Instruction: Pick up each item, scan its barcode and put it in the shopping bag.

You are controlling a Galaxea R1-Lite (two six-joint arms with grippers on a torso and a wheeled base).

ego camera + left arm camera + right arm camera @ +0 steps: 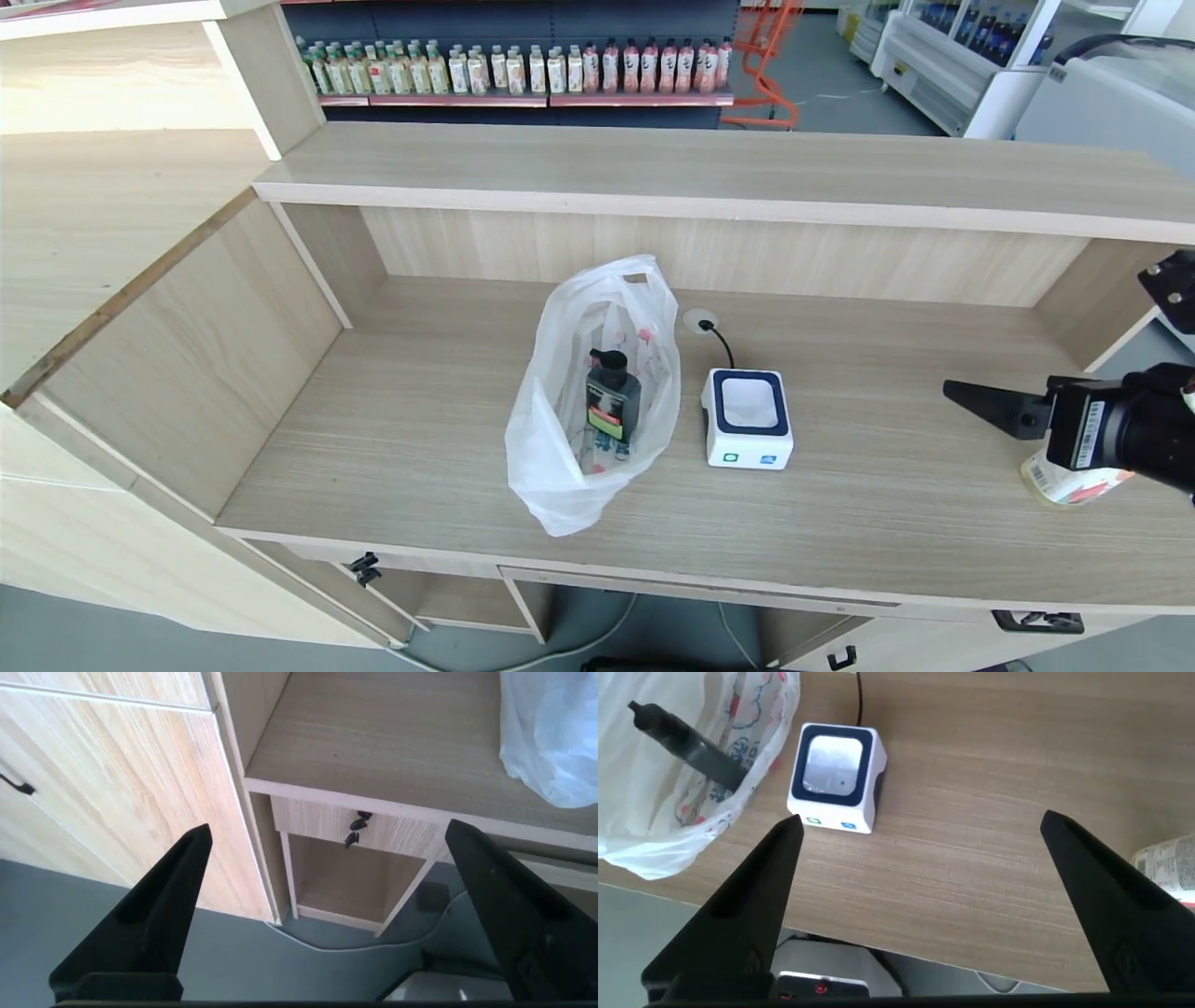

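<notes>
ITEM: pale labelled bottle (1064, 481), on counter (887, 523), well apart from barcode scanner (747, 417), on robot's right side of it.
- Attitude: apparently on its side, long axis roughly toward scanner; partly hidden under right arm.
- Right claw (920, 831): spread wide, empty. Fingertips sit on scanner side of bottle, so bottle lies back beneath wrist. Nearer arm by far.
- Left claw (329, 831): spread wide, empty, high by counter front, beyond shopping bag (560, 439).
- Shopping bag: just beside scanner, opposite side, holding dark pump bottle (611, 397).
</notes>
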